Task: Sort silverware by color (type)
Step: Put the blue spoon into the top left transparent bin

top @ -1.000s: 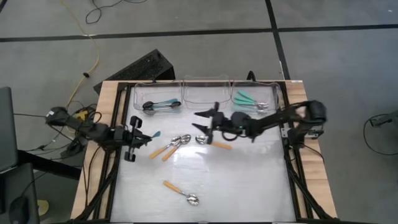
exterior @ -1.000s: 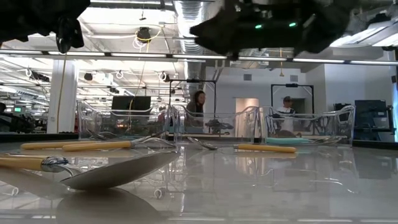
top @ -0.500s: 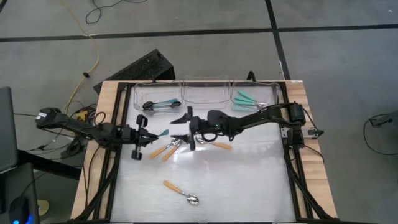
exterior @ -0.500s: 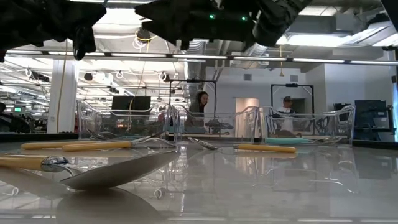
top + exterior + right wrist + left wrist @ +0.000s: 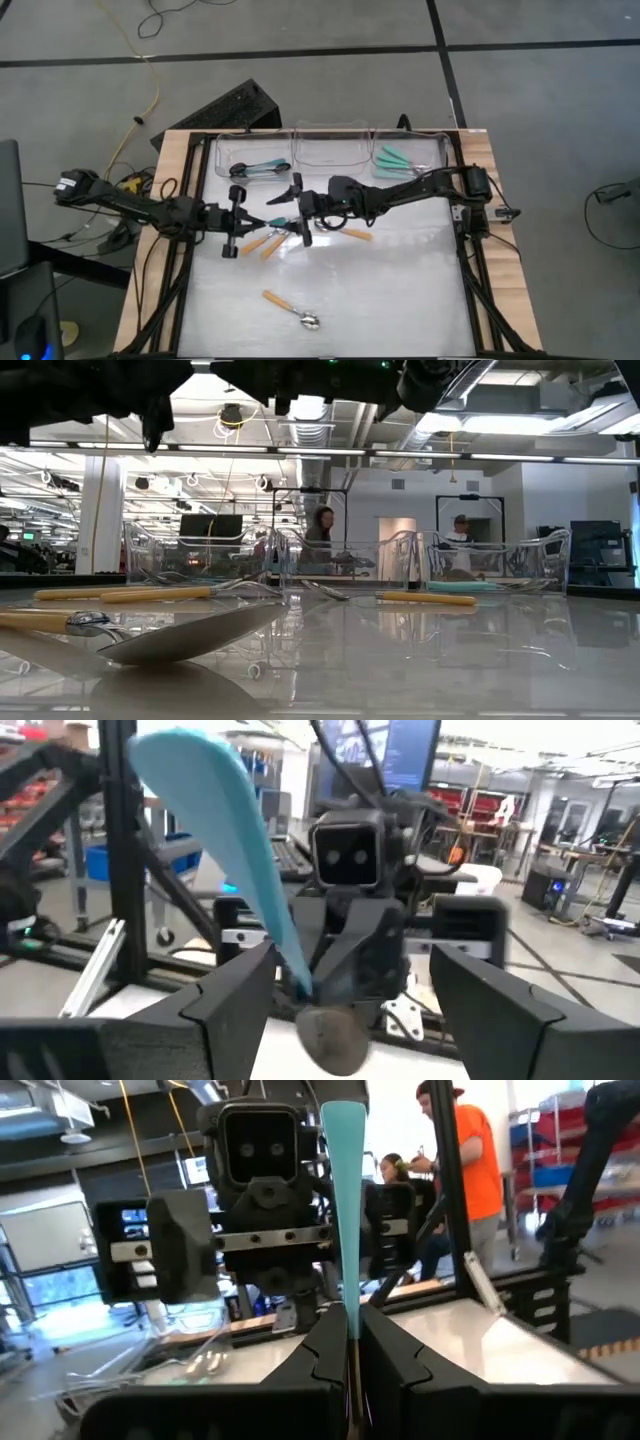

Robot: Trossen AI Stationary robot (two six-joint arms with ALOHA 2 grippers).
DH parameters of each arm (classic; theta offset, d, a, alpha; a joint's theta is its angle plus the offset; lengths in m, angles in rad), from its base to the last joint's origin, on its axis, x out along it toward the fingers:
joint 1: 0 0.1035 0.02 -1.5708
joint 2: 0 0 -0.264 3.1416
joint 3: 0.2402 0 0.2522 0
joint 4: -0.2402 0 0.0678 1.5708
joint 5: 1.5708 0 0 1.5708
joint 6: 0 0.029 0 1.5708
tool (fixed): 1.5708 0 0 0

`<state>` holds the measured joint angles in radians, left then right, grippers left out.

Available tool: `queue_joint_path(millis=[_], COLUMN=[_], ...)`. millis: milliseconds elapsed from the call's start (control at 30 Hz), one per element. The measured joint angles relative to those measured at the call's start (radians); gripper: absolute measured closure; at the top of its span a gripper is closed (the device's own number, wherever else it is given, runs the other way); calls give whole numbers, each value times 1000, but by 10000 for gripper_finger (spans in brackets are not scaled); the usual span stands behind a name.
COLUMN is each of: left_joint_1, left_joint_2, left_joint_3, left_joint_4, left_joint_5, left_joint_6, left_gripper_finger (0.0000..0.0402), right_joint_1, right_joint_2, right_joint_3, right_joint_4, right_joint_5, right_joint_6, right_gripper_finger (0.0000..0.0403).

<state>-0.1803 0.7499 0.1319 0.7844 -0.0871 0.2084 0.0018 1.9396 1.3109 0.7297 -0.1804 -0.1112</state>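
One teal-handled spoon (image 5: 345, 1190) (gripped) between both end effectors.

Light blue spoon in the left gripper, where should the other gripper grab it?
Grip the light blue spoon by its long flat handle, free beyond the left gripper. The open right gripper should come head-on, fingers either side of the flat faces.

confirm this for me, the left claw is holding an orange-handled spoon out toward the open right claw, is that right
Not quite: the spoon in the left claw has a teal-green handle, not an orange one, as the left wrist view shows. The rest holds: it is held out toward the right claw, whose fingers stand open on either side of it in the right wrist view.
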Motion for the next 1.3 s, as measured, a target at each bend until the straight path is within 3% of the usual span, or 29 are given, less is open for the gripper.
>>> queue_joint_path(millis=[300, 533, 900, 1167, 1300], left_joint_1=[6, 66, 108, 108, 108], left_joint_2=[3, 36, 118, 171, 175], left_joint_3=[11, 11, 12, 12, 12], left_joint_4=[22, 32, 139, 166, 182], left_joint_5=[2, 81, 155, 160, 161], left_joint_6=[47, -16, -34, -60, -60], left_gripper_finger=[401, 401, 401, 401, 401], right_joint_1=[-2, 19, 24, 24, 24], right_joint_2=[0, 0, 0, 0, 0], right_joint_3=[-1, -1, -1, -1, -1], right_joint_4=[-77, 11, -13, -13, -37], right_joint_5=[-1, -1, 2, 2, 2], right_joint_6=[-14, -62, -74, -74, -74], right_gripper_finger=[109, 109, 126, 190, 257])
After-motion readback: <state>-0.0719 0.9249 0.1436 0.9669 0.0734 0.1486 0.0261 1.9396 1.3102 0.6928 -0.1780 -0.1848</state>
